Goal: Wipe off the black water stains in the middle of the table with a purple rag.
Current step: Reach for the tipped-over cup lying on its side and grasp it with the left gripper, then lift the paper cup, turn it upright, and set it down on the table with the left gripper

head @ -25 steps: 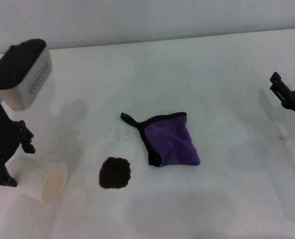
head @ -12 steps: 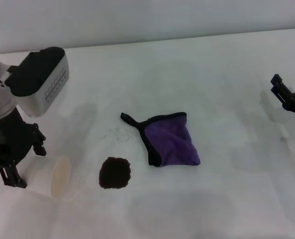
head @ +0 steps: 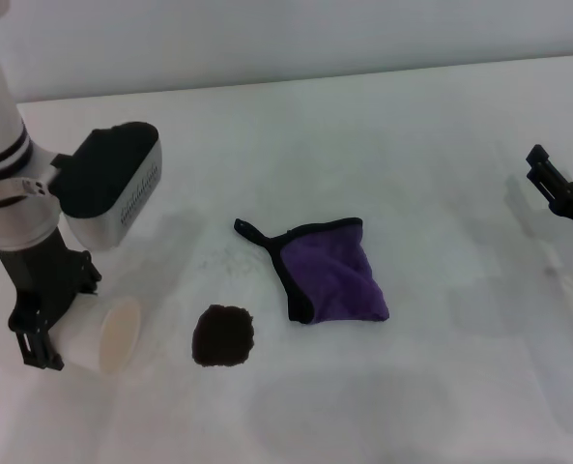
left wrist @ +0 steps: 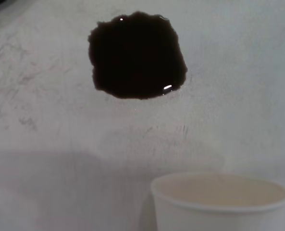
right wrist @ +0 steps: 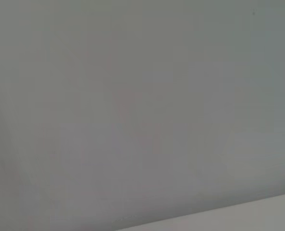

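Observation:
The black water stain [head: 223, 335] is a round dark blotch on the white table [head: 412, 126], left of centre; it also shows in the left wrist view [left wrist: 136, 55]. The purple rag [head: 334, 275] lies crumpled just right of and behind the stain, with its black loop pointing left. My left gripper [head: 62, 314] is at the left, low over the table, open around a white paper cup [head: 107, 335] lying on its side with the mouth towards the stain. My right gripper [head: 561, 179] is open and empty at the far right edge.
The cup's rim [left wrist: 219, 202] fills the near part of the left wrist view, a short way from the stain. Faint grey speckles [head: 230, 259] lie behind the stain. The right wrist view shows only a blank grey surface.
My left arm has swung to the right and moved the cup a little closer to the stain. The rag, the stain and the right arm have not moved.

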Robot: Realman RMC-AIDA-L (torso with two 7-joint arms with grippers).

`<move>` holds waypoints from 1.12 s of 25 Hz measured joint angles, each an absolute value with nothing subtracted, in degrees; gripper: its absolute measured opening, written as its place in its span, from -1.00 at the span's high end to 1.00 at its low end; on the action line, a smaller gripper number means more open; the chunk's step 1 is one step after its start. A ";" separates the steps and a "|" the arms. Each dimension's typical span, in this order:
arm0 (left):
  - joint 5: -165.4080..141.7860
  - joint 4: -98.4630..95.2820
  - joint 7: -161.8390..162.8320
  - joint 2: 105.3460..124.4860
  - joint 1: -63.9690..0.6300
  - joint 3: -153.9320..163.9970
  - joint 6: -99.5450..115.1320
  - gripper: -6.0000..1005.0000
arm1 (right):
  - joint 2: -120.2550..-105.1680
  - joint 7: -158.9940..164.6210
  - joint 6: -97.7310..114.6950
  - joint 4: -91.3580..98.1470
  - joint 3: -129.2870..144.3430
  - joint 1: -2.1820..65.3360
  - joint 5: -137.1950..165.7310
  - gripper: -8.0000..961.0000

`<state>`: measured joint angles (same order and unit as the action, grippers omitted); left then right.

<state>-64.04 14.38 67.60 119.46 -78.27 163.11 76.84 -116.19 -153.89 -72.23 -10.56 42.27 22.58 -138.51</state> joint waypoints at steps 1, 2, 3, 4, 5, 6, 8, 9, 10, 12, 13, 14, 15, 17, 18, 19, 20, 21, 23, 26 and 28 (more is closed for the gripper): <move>-64.05 14.05 67.64 119.47 -78.14 163.12 76.59 -0.76 | -116.19 -153.90 -72.22 -10.55 42.27 22.58 -138.51 -0.72; -64.04 13.71 67.69 119.46 -78.03 163.12 76.44 -0.76 | -116.19 -153.89 -72.21 -10.52 42.27 22.59 -138.51 -0.72; -64.04 13.43 67.73 119.44 -77.93 163.12 76.36 -0.76 | -116.19 -153.89 -72.19 -10.48 42.27 22.61 -138.51 -0.72; -64.06 13.23 67.77 119.41 -77.83 163.12 76.35 -0.76 | -116.19 -153.90 -72.17 -10.43 42.27 22.66 -138.51 -0.72; -64.08 13.14 67.90 119.41 -77.76 163.13 76.34 -0.76 | -116.19 -153.90 -72.16 -10.38 42.27 22.70 -138.51 -0.72; -64.09 13.10 68.09 119.41 -77.71 163.13 76.33 -0.76 | -116.19 -153.90 -72.15 -10.34 42.27 22.71 -138.51 -0.72; -64.13 13.09 68.62 119.41 -77.69 163.13 76.31 -0.76 | -116.19 -153.90 -72.10 -10.31 42.27 22.74 -138.51 -0.72; -64.15 13.08 68.87 119.41 -77.69 163.13 76.31 -0.76 | -116.19 -153.90 -72.07 -10.31 42.27 22.74 -138.50 -0.72; -64.16 13.07 69.07 119.41 -77.69 163.13 76.31 -0.76 | -116.19 -153.90 -72.04 -10.29 42.27 22.74 -138.48 -0.72; -64.14 13.03 69.25 119.42 -77.72 163.13 76.32 -0.76 | -116.19 -153.90 -72.02 -10.28 42.27 22.70 -138.46 -0.72; -64.13 13.01 69.54 119.42 -77.82 163.13 76.31 -0.76 | -116.19 -153.90 -72.01 -10.28 42.27 22.68 -138.45 -0.72; -64.13 12.97 69.81 119.43 -77.87 163.13 76.31 -0.75 | -116.19 -153.90 -72.01 -10.28 42.27 22.67 -138.44 -0.72; -64.13 12.93 70.13 119.44 -77.93 163.13 76.31 -0.75 | -116.19 -153.90 -72.00 -10.28 42.27 22.67 -138.43 -0.72; -64.05 12.69 70.62 119.47 -78.02 163.12 76.21 -0.74 | -116.19 -153.90 -71.99 -10.28 42.27 22.67 -138.42 -0.72; -63.96 12.53 70.68 119.47 -78.05 163.12 76.18 -0.74 | -116.19 -153.90 -71.98 -10.28 42.28 22.67 -138.42 -0.72; -63.83 12.39 70.74 119.46 -78.09 163.13 76.15 -0.74 | -116.19 -153.90 -71.98 -10.28 42.27 22.67 -138.42 -0.72; -63.72 12.28 70.83 119.43 -78.14 163.12 76.13 -0.74 | -116.17 -153.89 -71.97 -10.29 42.27 22.67 -138.42 -0.72; -63.64 12.23 70.98 119.41 -78.18 163.12 76.12 -0.74 | -116.15 -153.90 -71.97 -10.30 42.27 22.67 -138.42 -0.72; -63.68 11.99 71.60 119.40 -78.22 163.12 76.17 -0.74 | -116.11 -153.90 -71.97 -10.32 42.27 22.67 -138.42 -0.72; -63.90 11.05 73.76 119.37 -78.23 163.13 76.22 -0.70 | -116.10 -153.90 -71.97 -10.32 42.27 22.67 -138.42 -0.72; -63.63 10.46 75.64 119.31 -78.29 163.12 76.26 -0.62 | -116.10 -153.90 -71.97 -10.34 42.28 22.67 -138.42 -0.72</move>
<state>-63.64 10.46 75.64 119.31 -78.29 163.12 76.26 -116.10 -153.90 -71.97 -10.34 42.28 22.67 -138.42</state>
